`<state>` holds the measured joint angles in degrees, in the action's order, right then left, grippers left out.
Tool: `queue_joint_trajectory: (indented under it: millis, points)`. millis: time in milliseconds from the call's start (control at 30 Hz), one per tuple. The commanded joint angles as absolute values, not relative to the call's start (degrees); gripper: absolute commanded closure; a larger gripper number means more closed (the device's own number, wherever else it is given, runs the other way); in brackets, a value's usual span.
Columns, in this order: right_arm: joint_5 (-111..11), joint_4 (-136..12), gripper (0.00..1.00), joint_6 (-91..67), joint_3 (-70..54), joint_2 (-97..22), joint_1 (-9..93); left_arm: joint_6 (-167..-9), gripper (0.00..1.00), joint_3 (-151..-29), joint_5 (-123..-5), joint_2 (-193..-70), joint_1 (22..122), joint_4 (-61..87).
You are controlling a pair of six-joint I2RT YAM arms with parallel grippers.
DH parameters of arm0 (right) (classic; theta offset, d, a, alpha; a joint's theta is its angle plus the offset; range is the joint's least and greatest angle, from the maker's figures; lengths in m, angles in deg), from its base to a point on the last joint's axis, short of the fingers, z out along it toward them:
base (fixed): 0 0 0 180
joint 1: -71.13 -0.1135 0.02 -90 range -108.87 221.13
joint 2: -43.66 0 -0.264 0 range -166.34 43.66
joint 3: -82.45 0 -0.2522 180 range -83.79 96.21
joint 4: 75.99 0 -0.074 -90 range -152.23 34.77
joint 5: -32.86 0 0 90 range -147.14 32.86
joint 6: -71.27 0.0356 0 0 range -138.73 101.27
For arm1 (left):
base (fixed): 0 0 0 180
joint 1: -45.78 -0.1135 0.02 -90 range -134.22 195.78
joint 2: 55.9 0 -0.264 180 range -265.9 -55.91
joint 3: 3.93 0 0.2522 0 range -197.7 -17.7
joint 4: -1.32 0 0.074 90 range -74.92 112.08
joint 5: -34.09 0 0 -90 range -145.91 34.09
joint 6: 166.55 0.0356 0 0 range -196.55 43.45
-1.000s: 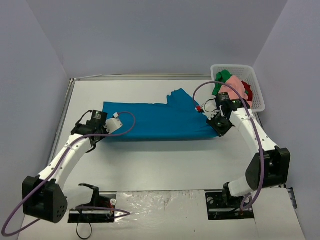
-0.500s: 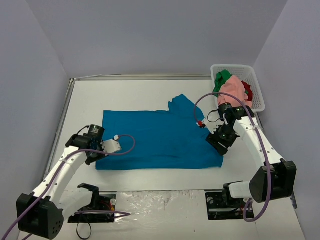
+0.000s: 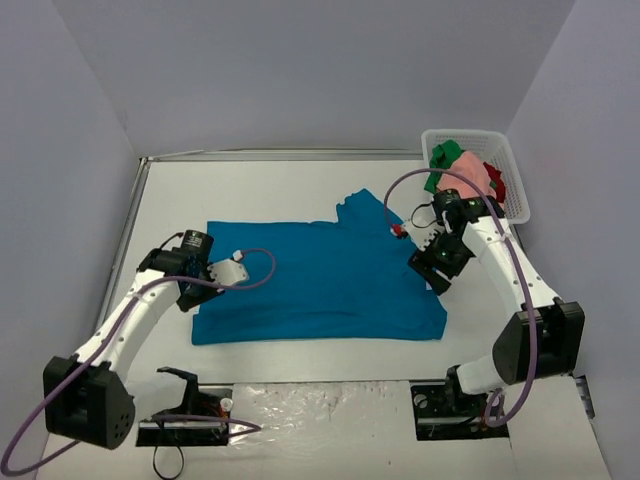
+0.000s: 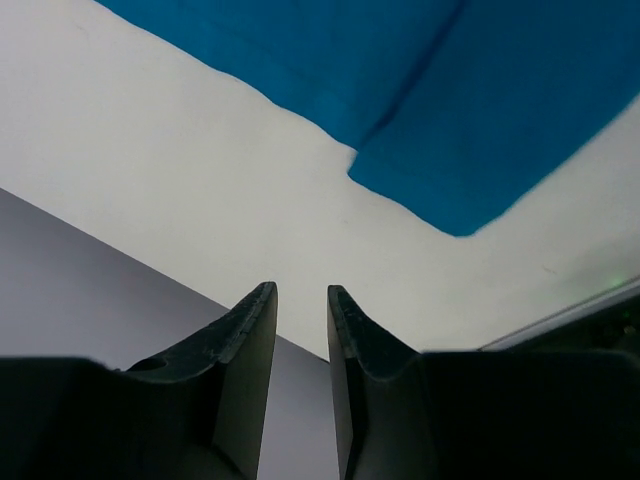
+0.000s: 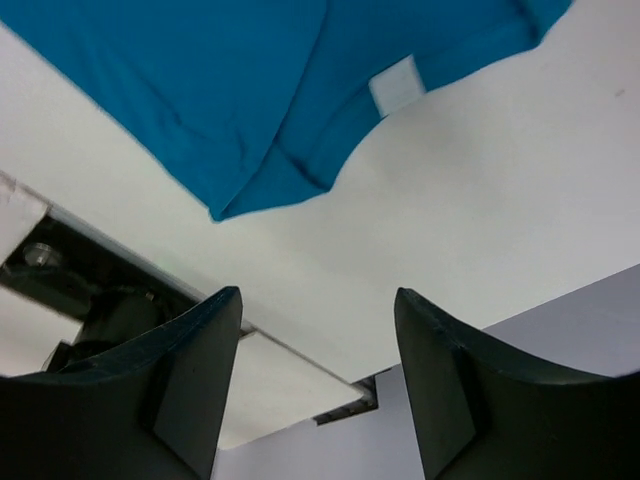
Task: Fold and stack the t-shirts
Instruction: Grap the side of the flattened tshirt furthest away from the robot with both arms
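The teal-blue t-shirt (image 3: 320, 285) lies spread flat on the white table, one sleeve pointing to the back. My left gripper (image 3: 188, 298) hovers over its near left edge, and the left wrist view shows the jaws (image 4: 300, 295) slightly apart with nothing between them and the shirt (image 4: 450, 100) beyond the tips. At the shirt's right edge, my right gripper (image 3: 432, 276) stands wide open and empty (image 5: 318, 300). Below it I see a corner of the shirt (image 5: 250, 90) and its white label (image 5: 397, 85).
A white mesh basket (image 3: 517, 165) at the back right holds a pink shirt (image 3: 470, 172), a green shirt (image 3: 440, 160) and a red shirt (image 3: 494, 181), all bunched up. Grey walls enclose the table on three sides. The arm bases stand at the near edge.
Both grippers pulled the shirt's near edge toward the front, so the narrow strip spread out flat. They then let go, opened and drew back a little.
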<state>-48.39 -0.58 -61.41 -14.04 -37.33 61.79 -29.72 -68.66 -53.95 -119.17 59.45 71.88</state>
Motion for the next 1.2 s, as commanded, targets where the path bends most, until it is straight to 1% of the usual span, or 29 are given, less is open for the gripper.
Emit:
queue_joint_trajectory:
  millis: [0, 67, 167, 200, 233, 267, 300, 333, 400, 433, 500, 533, 633, 767, 900, 1167]
  points:
    - [-49.06, -4.73, 0.42, -58.91, -7.78, -41.58, 62.08, -36.20, 0.74, -72.96, -51.07, -124.27, 58.00, 60.73]
    - [-47.22, -6.67, 0.42, -57.93, -2.01, -46.06, 62.08, -39.96, 0.74, -75.51, -52.03, -129.45, 56.68, 58.16]
    - [-43.54, -7.82, 0.44, -56.09, 5.04, -53.88, 62.08, -45.76, 0.74, -83.24, -54.40, -137.71, 53.35, 56.04]
    - [-42.56, -7.83, 0.44, -55.65, 10.29, -56.16, 62.08, -47.09, 0.74, -85.52, -55.28, -139.73, 52.38, 56.04]
    - [-41.77, -7.83, 0.44, -54.25, 13.12, -60.80, 62.08, -49.80, 0.74, -90.42, -55.90, -144.02, 50.28, 56.21]
    - [-40.63, -8.26, 0.45, -53.28, 15.85, -63.11, 62.17, -50.88, 0.74, -93.08, -59.30, -146.23, 49.13, 56.56]
    - [-40.01, -8.18, 0.47, -52.40, 21.71, -65.74, 62.08, -51.76, 0.74, -95.63, -61.25, -148.26, 47.99, 57.96]
    - [-39.31, -8.09, 0.48, -50.30, 24.64, -70.99, 62.17, -52.55, 0.74, -100.96, -63.35, -152.54, 46.93, 58.75]
    - [-37.29, -7.91, 0.49, -48.45, 30.61, -76.11, 62.17, -53.96, 0.73, -106.44, -69.23, -156.70, 43.42, 61.64]
    - [-36.76, -7.83, 0.49, -46.96, 36.47, -80.83, 62.26, -55.09, 0.73, -111.42, -69.87, -160.63, 42.80, 62.18]
    - [-35.70, -7.74, 0.49, -45.72, 41.78, -84.90, 62.26, -55.89, 0.73, -115.76, -71.98, -164.17, 41.30, 63.68]
    - [-35.70, -7.82, 0.49, -45.10, 46.42, -88.41, 62.34, -56.59, 0.71, -119.52, -72.42, -167.41, 40.95, 64.03]
    - [-35.35, -7.82, 0.49, -43.34, 53.38, -93.87, 62.43, -56.86, 0.69, -124.55, -74.62, -173.65, 40.33, 66.14]
    - [-35.70, -8.09, 0.50, -42.55, 57.36, -98.19, 62.61, -56.25, 0.67, -130.53, -79.89, -179.29, 40.33, 68.51]
    - [-35.08, -9.05, 0.50, -43.51, 56.05, -99.16, 63.13, -56.25, 0.65, -131.95, -84.46, -182.55, 40.33, 67.99]
    - [-33.06, -9.67, 0.50, -44.92, 52.44, -99.25, 64.36, -54.93, 0.63, -132.39, -84.83, -186.77, 40.42, 67.29]
